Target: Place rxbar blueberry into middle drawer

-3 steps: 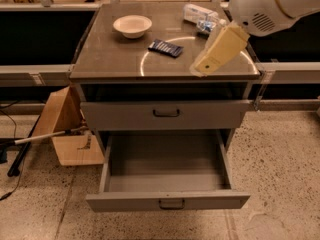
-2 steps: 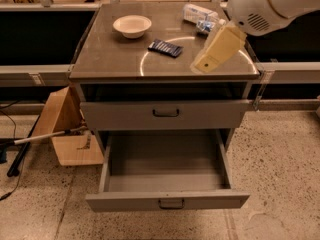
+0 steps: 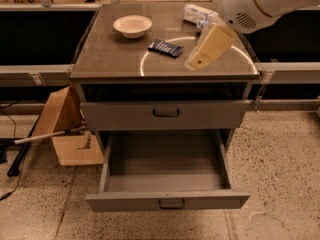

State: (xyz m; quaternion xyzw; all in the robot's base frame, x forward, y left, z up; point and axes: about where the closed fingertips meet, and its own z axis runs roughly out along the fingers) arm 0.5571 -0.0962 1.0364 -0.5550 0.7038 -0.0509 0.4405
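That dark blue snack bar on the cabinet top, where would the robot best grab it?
Probably from straight above, pinching across its narrow width near the middle. The rxbar blueberry lies flat on the cabinet top, so only its long edges offer a hold. The gripper hangs well above it.

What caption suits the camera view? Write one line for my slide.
Claw hovers above the countertop, right of the rxbar blueberry; middle drawer pulled open below.

Cream claw over grey-brown cabinet top
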